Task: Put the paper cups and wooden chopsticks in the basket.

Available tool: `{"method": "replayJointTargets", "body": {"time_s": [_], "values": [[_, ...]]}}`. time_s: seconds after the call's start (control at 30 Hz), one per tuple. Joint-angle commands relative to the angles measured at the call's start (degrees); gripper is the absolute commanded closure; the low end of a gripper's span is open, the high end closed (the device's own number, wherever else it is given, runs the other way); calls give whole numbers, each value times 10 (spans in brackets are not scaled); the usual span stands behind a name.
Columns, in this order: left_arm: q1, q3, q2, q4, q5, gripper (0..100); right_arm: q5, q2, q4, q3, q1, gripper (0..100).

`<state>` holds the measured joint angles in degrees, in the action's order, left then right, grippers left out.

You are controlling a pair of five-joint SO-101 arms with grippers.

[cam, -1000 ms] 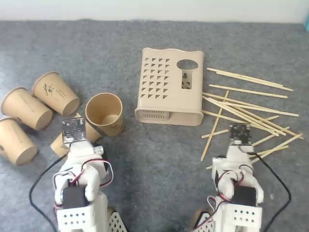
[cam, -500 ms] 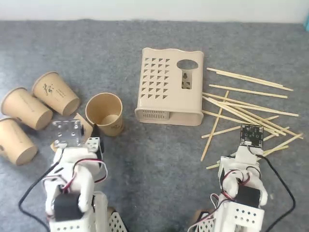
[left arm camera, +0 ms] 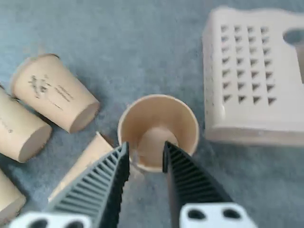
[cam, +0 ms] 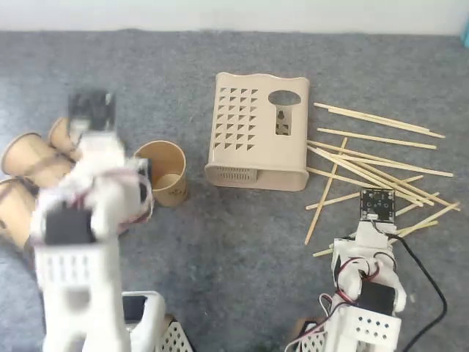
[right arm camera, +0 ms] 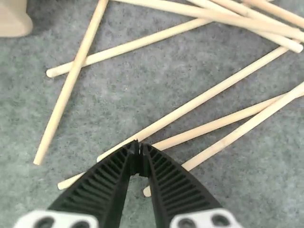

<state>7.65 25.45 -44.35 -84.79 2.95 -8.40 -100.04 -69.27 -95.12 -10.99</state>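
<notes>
An upright paper cup (left arm camera: 159, 129) (cam: 161, 173) stands left of the beige basket (cam: 258, 132) (left arm camera: 256, 80). The basket lies on the carpet with a perforated face up. My left gripper (left arm camera: 145, 154) hovers open above the cup's near rim, with nothing between its fingers. Several more cups lie on their sides at the left (left arm camera: 54, 92) (cam: 29, 158). Wooden chopsticks (cam: 374, 172) (right arm camera: 199, 99) lie scattered right of the basket. My right gripper (right arm camera: 139, 148) is shut, its tips just over one chopstick, holding nothing I can see. In the high view the right arm (cam: 368, 253) sits near the front of the pile.
Grey carpet covers the table. The left arm (cam: 91, 191) stands tall over the lying cups and hides part of them. Open carpet lies between the two arms in front of the basket.
The left arm has risen and swung back over the cups, toward the upright cup. The right arm shifted slightly to the right and has since kept still.
</notes>
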Motion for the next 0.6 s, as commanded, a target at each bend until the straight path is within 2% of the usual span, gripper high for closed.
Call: {"method": "replayJointTargets", "body": {"time_s": [0.0,0.2,0.47,0.57], "values": [[-51,-175,148,-58,8,888,-10,3,13,18,-11,991],[-116,-324,331,-67,121,887,-10,3,13,18,-11,991],[-201,-543,556,-67,181,886,-10,3,13,18,-12,991],[-221,-648,642,-69,185,858,-10,3,13,18,-12,991]]}}
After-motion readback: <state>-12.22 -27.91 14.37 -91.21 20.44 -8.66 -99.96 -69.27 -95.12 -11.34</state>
